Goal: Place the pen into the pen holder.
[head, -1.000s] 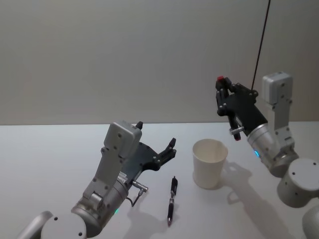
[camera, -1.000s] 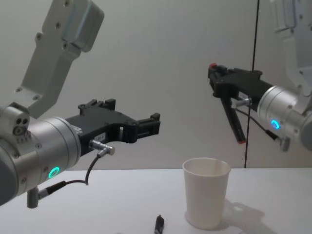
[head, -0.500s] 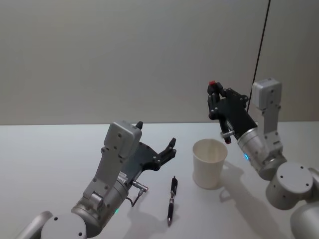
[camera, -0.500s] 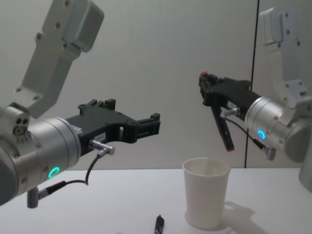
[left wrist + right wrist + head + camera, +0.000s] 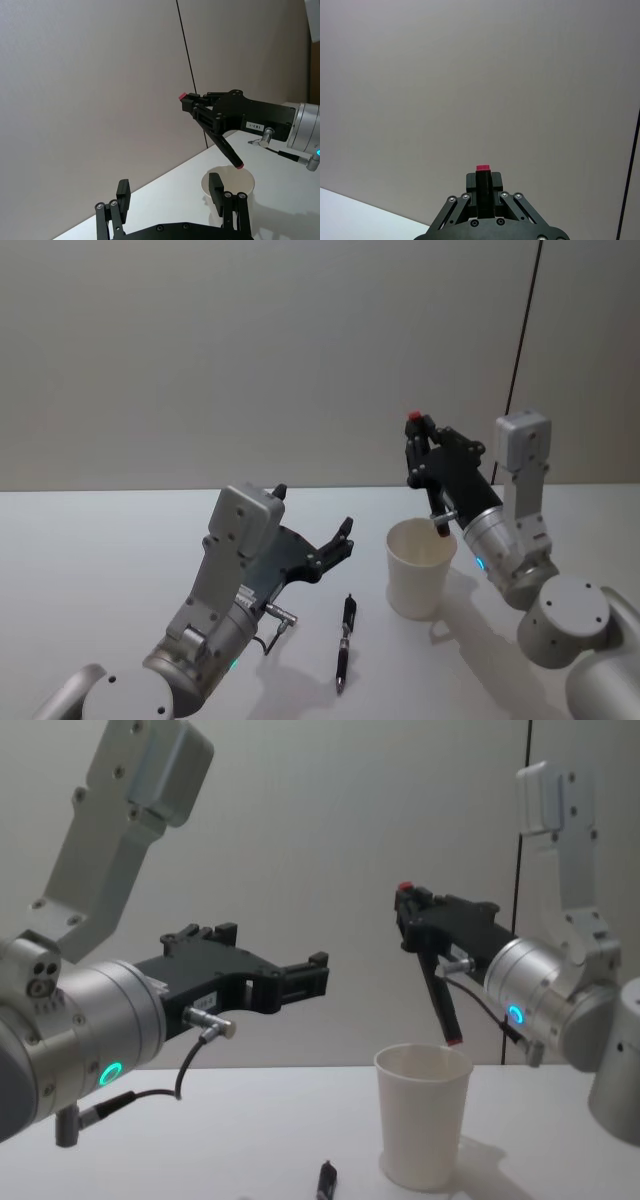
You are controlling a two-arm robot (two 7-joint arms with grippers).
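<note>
- The left gripper, matte black with bare screw heads, hovered above the table with its jaws spread wide and nothing between them.
- A second pen, slim, black and glossy, lay flat on the smooth white table just right of the left gripper, near the pen holder but apart from it.
- The pen holder, a plain white paper cup tapering to its base under a rolled rim, stood upright on the table.
- The right gripper was clamped on the upper end of the pen, a black barrel red at both ends.
- The pen hung tilted, its lower red tip just above the cup's mouth, close to the rim.
- A plain, matte grey wall stood behind.
</note>
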